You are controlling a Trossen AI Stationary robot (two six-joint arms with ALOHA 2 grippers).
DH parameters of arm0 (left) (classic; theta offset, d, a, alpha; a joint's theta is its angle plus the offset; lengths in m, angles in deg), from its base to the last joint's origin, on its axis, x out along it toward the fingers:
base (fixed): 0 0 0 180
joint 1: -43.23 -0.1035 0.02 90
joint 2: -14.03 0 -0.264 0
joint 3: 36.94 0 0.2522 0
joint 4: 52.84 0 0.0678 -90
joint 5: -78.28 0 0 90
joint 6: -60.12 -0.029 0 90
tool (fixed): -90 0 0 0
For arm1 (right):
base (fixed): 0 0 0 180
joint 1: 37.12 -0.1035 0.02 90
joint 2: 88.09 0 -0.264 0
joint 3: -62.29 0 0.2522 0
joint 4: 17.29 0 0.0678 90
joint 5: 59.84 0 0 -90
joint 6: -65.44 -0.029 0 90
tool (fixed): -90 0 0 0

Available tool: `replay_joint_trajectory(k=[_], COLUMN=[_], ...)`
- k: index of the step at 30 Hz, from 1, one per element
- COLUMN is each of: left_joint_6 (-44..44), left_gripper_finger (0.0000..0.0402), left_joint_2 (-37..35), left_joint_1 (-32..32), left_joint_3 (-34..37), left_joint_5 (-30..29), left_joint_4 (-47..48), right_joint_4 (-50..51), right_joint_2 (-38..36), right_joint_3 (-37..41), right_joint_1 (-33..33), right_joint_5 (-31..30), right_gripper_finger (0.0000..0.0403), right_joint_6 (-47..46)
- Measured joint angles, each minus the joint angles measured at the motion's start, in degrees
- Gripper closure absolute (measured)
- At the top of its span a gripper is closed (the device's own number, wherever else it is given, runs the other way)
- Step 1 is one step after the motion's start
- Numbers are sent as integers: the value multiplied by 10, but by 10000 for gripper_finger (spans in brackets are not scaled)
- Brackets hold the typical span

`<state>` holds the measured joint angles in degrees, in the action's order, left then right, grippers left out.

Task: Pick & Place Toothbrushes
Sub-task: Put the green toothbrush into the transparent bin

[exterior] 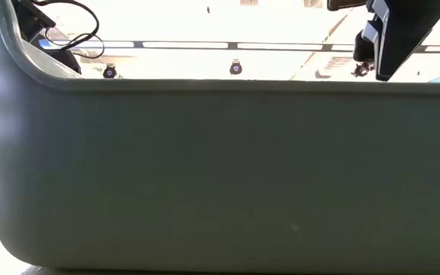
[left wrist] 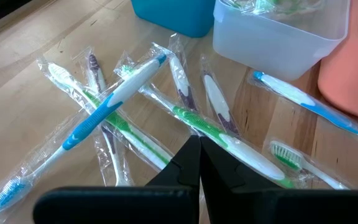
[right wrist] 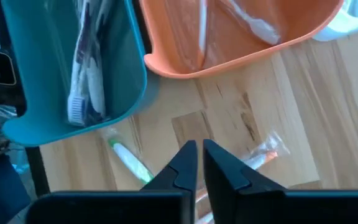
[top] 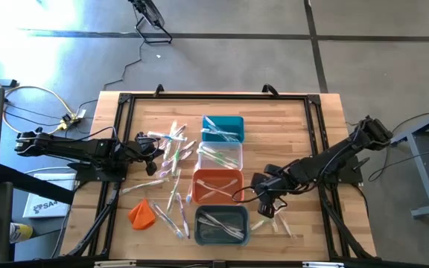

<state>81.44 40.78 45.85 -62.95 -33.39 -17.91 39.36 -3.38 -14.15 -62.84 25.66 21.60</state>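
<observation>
Down the middle of the surface [top: 289,119], four bins in a column, each holding a few wrapped toothbrushes [top: 222,132]: teal bin [top: 223,128] at 12 o'clock, then clear bin [top: 220,156], orange bin [top: 216,186], grey bin [top: 221,225] at 6 o'clock. Partly done. Left to sort: a loose scatter of toothbrushes at 9 o'clock of the bins, a few more at 4 o'clock beside the grey bin. Left claw [left wrist: 199,146] over the scatter, fingers together, empty. Right claw [right wrist: 198,151] just beside the orange bin, fingers together, gripping nothing visible. Orange lump [top: 141,214] at 7 o'clock, untouched.
</observation>
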Motion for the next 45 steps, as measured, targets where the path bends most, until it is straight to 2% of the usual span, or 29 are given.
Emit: replay_joint_trajectory(k=[11,18,26,39,45], left_joint_6=[0,0,0,0,0], left_gripper_finger=[401,401,401,401,401], left_joint_2=[0,0,0,0,0], left_joint_1=[0,0,0,0,0], left_joint_3=[0,0,0,0,0], left_joint_5=[0,0,0,0,0], left_joint_4=[0,0,0,0,0], right_joint_4=[3,4,2,11,23], right_joint_2=[6,49,85,85,85], right_joint_3=[0,0,0,0,0], right_joint_1=[2,-17,-21,-69,-83], right_joint_5=[4,39,95,31,28], right_gripper_finger=[249,196,188,190,190], right_joint_6=[6,5,-21,35,34])
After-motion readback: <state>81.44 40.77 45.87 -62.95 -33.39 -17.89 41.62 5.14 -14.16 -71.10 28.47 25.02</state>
